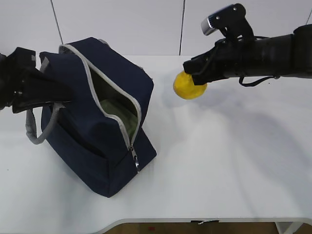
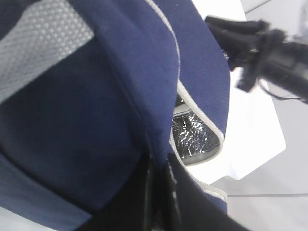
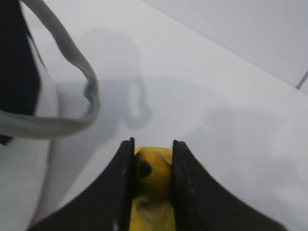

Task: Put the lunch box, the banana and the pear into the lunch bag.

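White tabletop (image 1: 234, 161) and pale wall panels form the setting.

The pear (image 1: 189, 87) is clamped between the jaws of the right end effector (image 3: 153, 178), stem end toward the wrist camera, and appears clear of the surface. It hangs just below that end effector's tip, with the lunch bag (image 1: 97, 146) off to its left, apart from it.

Step in hand, as judged: carrying the pear to the bag. The next move calls for travel leftward over the unzipped mouth (image 1: 119, 105), a descent between the grey zipper edges, then release.

The left end effector (image 2: 156, 202) is closed on the bag's navy fabric at the edge nearest it, apparently holding the mouth open; the grey handle (image 1: 33, 129) hangs just below it.

Bag contents: a silvery foil lining (image 2: 192, 137) is visible through the opening. Whether the lunch box or the banana lies inside cannot be told; neither shows on the tabletop in any view.
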